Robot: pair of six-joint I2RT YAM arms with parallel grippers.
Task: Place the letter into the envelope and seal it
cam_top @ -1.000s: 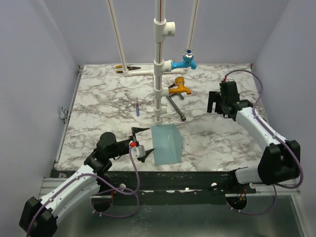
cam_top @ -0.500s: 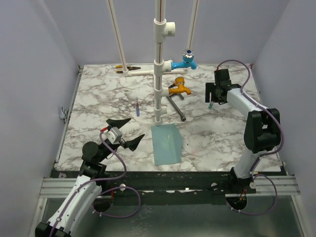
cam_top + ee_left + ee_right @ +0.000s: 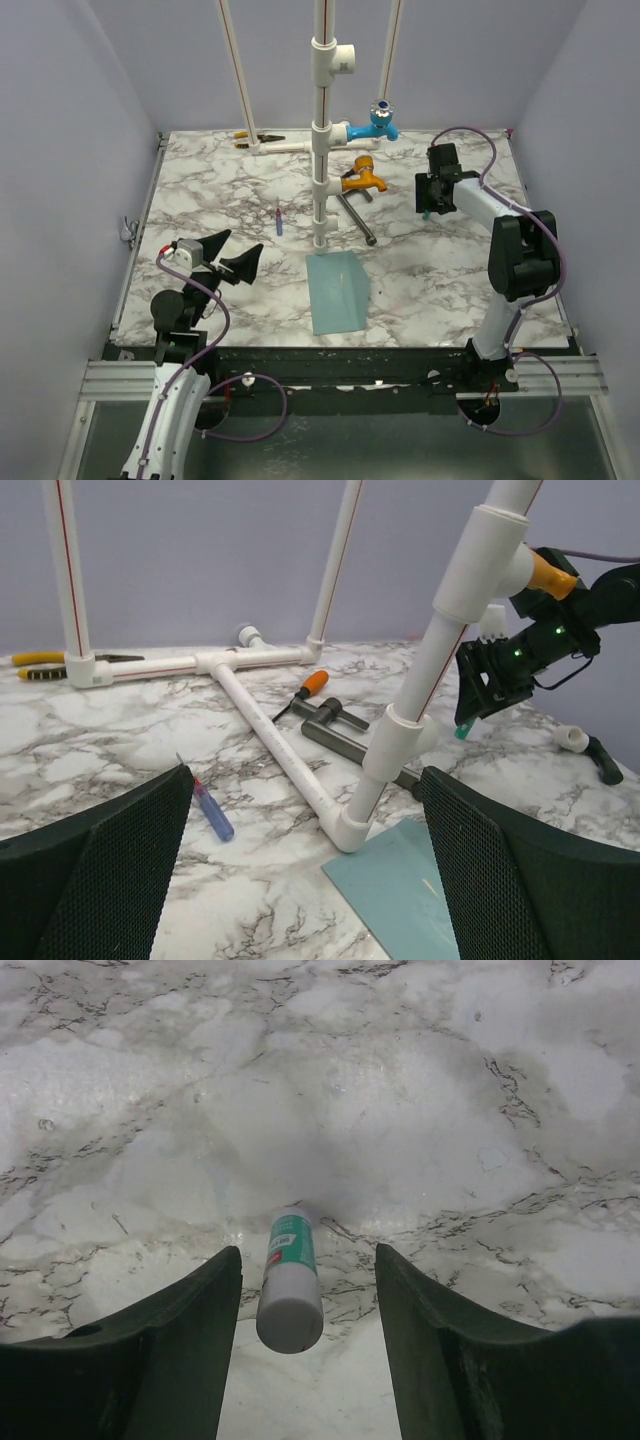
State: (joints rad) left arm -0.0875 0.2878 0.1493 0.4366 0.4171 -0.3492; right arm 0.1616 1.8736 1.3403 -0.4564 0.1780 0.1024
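Observation:
The light teal-blue envelope (image 3: 337,290) lies flat at the front middle of the marble table, its far edge against the foot of the white pipe post; the left wrist view shows one corner of the envelope (image 3: 410,885). The letter is out of view. My left gripper (image 3: 232,255) hangs open to the left of the envelope, clear of it, its mesh fingers (image 3: 100,870) wide apart. My right gripper (image 3: 428,197) is at the back right, pointing down. Its jaws straddle an upright green-and-white glue stick (image 3: 290,1285) with a gap on each side.
A white PVC pipe frame (image 3: 320,150) rises from the table's middle, carrying a blue valve (image 3: 381,118) and an orange valve (image 3: 360,178). A dark metal tool (image 3: 356,215) and a small blue screwdriver (image 3: 279,218) lie near it. Pliers (image 3: 250,138) rest at the back edge.
My left arm has drawn back to the left, away from the envelope. My right gripper has shifted a little toward the back left over the glue stick, and its jaws have narrowed.

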